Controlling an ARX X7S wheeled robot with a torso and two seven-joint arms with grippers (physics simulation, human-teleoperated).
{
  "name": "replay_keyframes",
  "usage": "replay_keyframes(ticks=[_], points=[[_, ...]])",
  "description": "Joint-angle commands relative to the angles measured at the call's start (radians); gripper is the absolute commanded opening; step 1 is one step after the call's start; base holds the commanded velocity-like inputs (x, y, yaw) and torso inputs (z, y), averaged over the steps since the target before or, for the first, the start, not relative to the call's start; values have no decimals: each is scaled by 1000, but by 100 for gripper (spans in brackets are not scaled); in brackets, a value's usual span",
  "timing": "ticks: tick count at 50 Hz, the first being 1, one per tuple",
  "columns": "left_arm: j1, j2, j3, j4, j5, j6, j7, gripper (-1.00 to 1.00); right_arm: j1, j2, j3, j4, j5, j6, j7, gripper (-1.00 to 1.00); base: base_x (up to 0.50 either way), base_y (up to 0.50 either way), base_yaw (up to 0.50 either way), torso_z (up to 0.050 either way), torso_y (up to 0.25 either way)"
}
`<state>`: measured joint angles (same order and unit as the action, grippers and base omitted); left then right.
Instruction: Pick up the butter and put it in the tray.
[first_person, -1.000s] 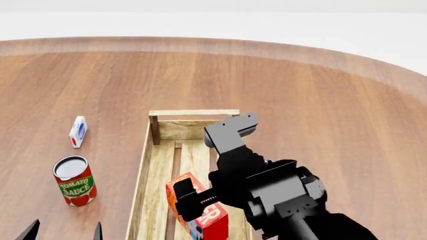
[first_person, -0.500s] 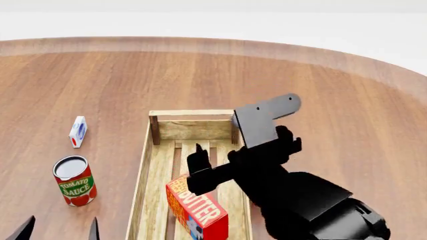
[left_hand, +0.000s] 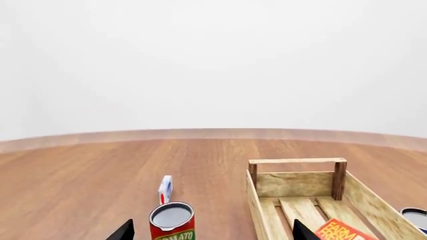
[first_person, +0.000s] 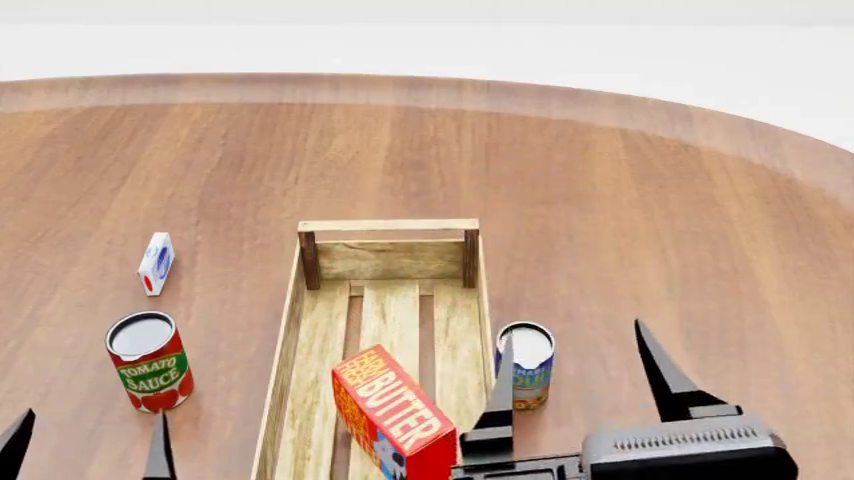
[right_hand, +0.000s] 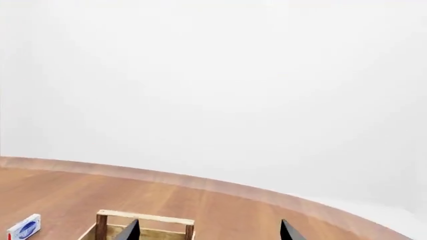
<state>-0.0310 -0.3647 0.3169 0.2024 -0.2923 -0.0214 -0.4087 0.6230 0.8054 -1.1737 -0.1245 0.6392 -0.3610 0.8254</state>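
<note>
The butter (first_person: 391, 412) stands inside the tray (first_person: 387, 226), at its near end, tilted on the slats with its lettered red-and-orange face turned up and toward the right; nothing is touching it. It looks like a stiff cardboard box, probably light, with smooth printed faces that could slip, so any re-grip would best close across its two narrow long sides rather than on the broad faces or a corner. The tray lies lengthwise on the table (first_person: 667, 200), its far end rail raised on darker posts. Just beside its right wall stands a small blue-labelled can (first_person: 529, 364); to its left, well apart, are a tomato sauce can (first_person: 148, 361) and a small white carton (first_person: 156, 263). The right gripper (first_person: 583, 375) is beside the tray's near right side, spread wide and empty. The left gripper (first_person: 88, 440) sits low at the near left, also spread and empty.
</note>
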Motion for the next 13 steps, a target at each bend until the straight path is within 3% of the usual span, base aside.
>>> replay_keyframes(ticks=[1,13], points=[[7,-14,-6,31,4,-1,-11,100,-117,29,7,-44,-168,-95,145,100,0,0,0,0,0],[21,-25,-9,71,15,4,-26,100,-149,51,4,-102,-241,-85,196,100,0,0,0,0,0]])
